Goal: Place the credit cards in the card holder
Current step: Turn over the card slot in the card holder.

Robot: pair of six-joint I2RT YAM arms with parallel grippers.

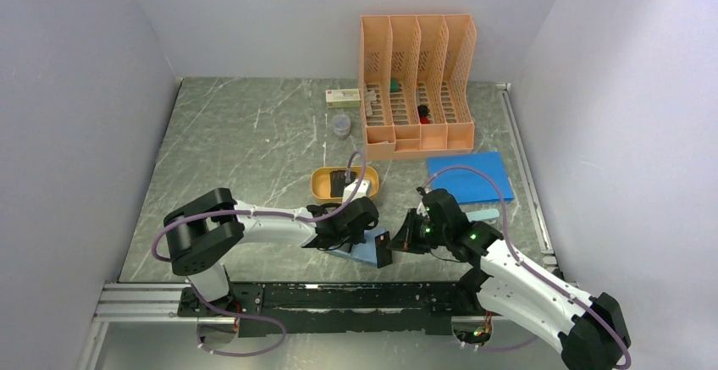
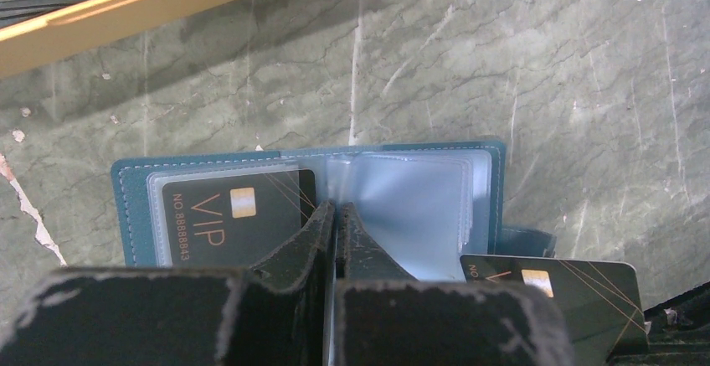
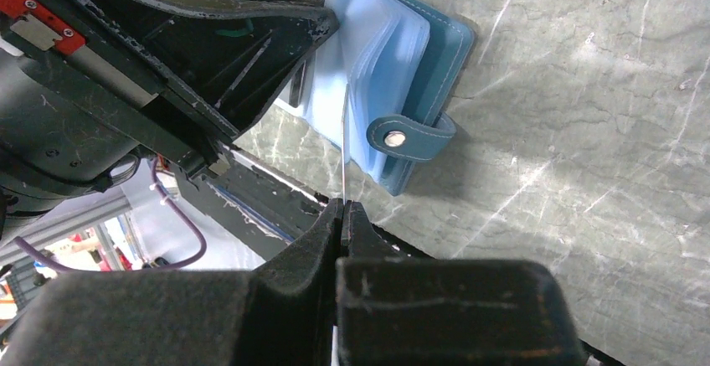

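Already one credit card (image 2: 226, 219) sits in a left pocket of the card holder (image 2: 134, 207), which lies open on the table (image 2: 502, 64). Left hand (image 2: 336, 215) pinches a clear pocket (image 2: 402, 207); right hand (image 3: 343, 208) grips the second card (image 2: 586, 299) at the holder's right edge, not yet inserted.

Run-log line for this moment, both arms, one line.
left jaws shut on card holder pocket | right jaws shut on credit card, not yet inserted | VIP card already pocketed
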